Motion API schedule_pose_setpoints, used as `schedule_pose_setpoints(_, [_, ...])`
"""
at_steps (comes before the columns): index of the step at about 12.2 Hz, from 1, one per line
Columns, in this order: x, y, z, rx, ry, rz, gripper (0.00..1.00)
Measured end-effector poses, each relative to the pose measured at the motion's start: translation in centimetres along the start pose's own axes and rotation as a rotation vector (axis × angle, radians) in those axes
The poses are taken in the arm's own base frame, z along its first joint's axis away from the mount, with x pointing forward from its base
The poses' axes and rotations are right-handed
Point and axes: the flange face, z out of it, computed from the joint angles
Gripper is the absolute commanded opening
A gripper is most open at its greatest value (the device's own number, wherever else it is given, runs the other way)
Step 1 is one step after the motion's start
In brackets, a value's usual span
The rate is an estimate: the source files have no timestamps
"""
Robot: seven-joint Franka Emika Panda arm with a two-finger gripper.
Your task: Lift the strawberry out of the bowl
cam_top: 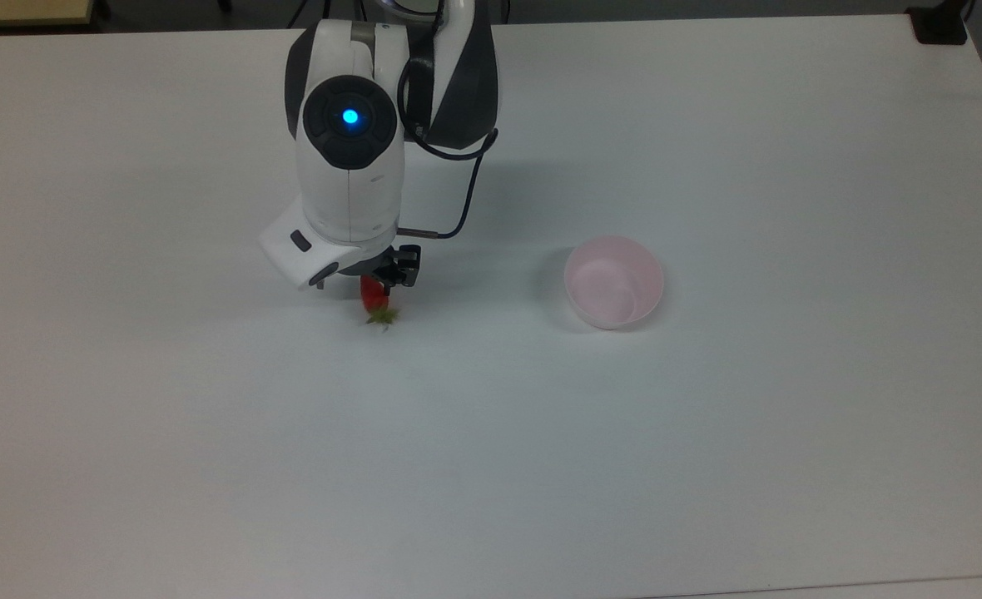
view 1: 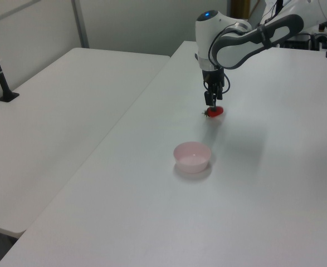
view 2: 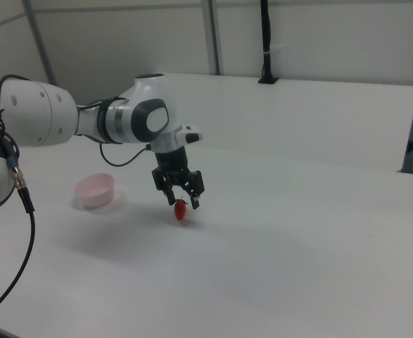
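Red strawberry: small, bright, rounded cone, green leafy cap and short stem pointing away from the arm in the top view; looks to be lying on the white table, contact not sure.
Strawberry's place: directly below the fingertips, in line with the gap between them, seen clearly in the right view; just past the fingertips in the left view.
Gripper: pointing straight down, fingers spread apart with the fruit under the gap, not pinching it.
Bowl: pale pink, round, smooth plain walls, nothing inside; well apart from the fingers, toward the top view's right and the right view's left; in the left view nearer the camera than the fingers.
Arm: white with dark grey joints, wrist upright over the gripper, forearm reaching back to the table's far edge in the top view.
Blue light: glowing on the round dark cap above the wrist.
Black cable: looping from the wrist down to the hand.
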Motion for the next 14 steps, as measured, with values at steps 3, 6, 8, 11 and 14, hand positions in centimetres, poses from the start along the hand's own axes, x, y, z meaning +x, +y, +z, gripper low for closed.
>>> schedule_pose_setpoints(3, [-0.1,0.8,-1.6,0.001,0.016,0.012,1.0])
schedule_pose_setpoints(6, [-1.7,1.4,-8.3,0.005,0.037,0.022,1.0])
schedule_pose_setpoints(8, [-4.2,1.7,-14.1,0.032,0.051,0.033,1.0])
schedule_pose_setpoints(11, [-8.0,2.6,-20.2,0.065,0.052,0.048,1.0])
schedule_pose_setpoints(14, [-10.9,3.7,-23.4,0.07,0.057,0.06,1.0])
